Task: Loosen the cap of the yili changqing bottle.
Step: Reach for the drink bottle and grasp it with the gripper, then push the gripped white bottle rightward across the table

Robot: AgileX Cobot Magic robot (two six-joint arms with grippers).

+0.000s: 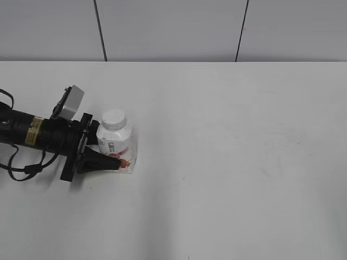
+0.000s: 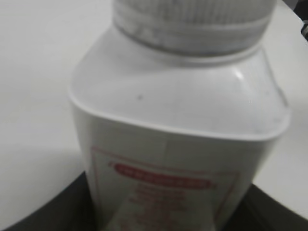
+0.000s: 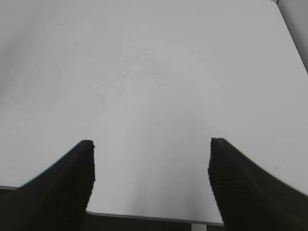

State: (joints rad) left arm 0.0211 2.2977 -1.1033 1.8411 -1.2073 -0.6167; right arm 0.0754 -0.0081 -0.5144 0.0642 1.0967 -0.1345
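The yili changqing bottle (image 1: 117, 147), white with a red-pink label, stands upright on the white table at the left. Its white ribbed cap (image 1: 114, 119) sits on the neck. My left gripper (image 1: 106, 154) comes in from the left and is shut on the bottle's lower body. In the left wrist view the bottle (image 2: 178, 144) fills the frame, with the cap (image 2: 192, 24) at the top and dark fingers on both sides at the bottom. My right gripper (image 3: 151, 180) is open and empty over bare table; it does not show in the exterior view.
The white table (image 1: 227, 162) stretches to the right of the bottle. A grey panelled wall (image 1: 173, 27) runs behind the table's far edge. The right wrist view shows the table's near edge (image 3: 144, 216) below the fingers.
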